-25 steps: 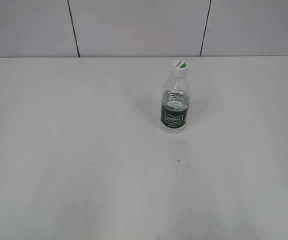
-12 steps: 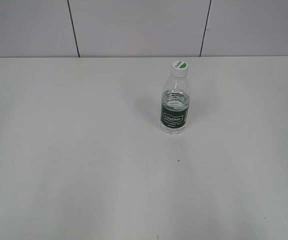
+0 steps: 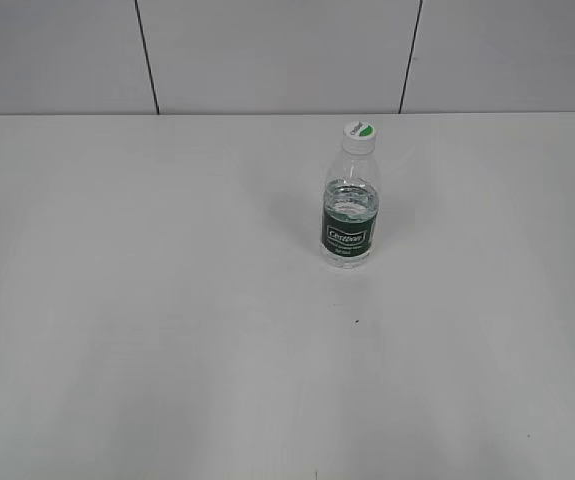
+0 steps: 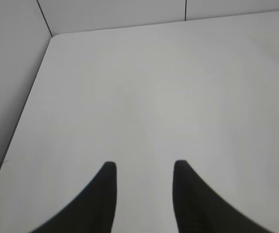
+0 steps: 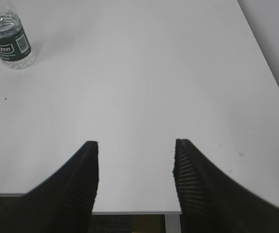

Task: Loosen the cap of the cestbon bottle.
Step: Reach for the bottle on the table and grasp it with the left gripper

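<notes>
The table (image 3: 147, 330) carries one upright cestbon bottle (image 3: 350, 205), far ahead and to the left of the right gripper (image 5: 136, 145); absent from the left wrist view. Judged light, thin-walled, smooth, liable to tip or crush: hold the labelled body, twist the cap (image 3: 359, 133). Both arms hang back over bare table. Right gripper moderately parted, empty; left gripper (image 4: 144, 167) narrower, empty.

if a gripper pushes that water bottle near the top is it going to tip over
Probably. The bottle stands upright, tall on a narrow base, so a high push likely tips it. It looks partly full, which may steady it a little. The clear plastic could be slippery.
</notes>
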Robot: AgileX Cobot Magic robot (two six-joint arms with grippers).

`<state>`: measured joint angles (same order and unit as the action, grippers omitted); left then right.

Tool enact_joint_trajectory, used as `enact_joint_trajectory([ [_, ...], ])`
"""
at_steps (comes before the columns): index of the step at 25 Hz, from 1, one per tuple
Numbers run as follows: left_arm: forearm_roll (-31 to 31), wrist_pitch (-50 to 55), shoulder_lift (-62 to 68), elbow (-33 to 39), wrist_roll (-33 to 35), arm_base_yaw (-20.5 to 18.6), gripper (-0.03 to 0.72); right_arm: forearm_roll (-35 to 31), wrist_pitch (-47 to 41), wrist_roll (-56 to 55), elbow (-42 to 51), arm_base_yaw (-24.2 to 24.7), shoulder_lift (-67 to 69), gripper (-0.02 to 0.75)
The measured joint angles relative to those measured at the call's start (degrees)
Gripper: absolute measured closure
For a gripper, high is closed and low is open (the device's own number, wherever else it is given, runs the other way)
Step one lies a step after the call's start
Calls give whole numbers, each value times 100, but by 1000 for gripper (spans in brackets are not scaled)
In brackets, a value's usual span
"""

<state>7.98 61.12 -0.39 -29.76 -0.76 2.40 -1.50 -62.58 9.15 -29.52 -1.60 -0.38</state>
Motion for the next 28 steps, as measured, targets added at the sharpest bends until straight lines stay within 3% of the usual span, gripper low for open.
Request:
enact_joint_trajectory([
  [5, 50, -148, 0, -38, 0, 0, 445, 0, 0, 0, 0, 0, 0, 349],
  [12, 49, -1727, 418, -275, 0, 0, 445, 17, 0, 0, 0, 0, 0, 349],
  [17, 49, -2706, 1662, -281, 0, 0, 445, 22, 0, 0, 0, 0, 0, 349],
  [28, 115, -6329, 5059, -281, 0, 0, 445, 22, 0, 0, 0, 0, 0, 349],
])
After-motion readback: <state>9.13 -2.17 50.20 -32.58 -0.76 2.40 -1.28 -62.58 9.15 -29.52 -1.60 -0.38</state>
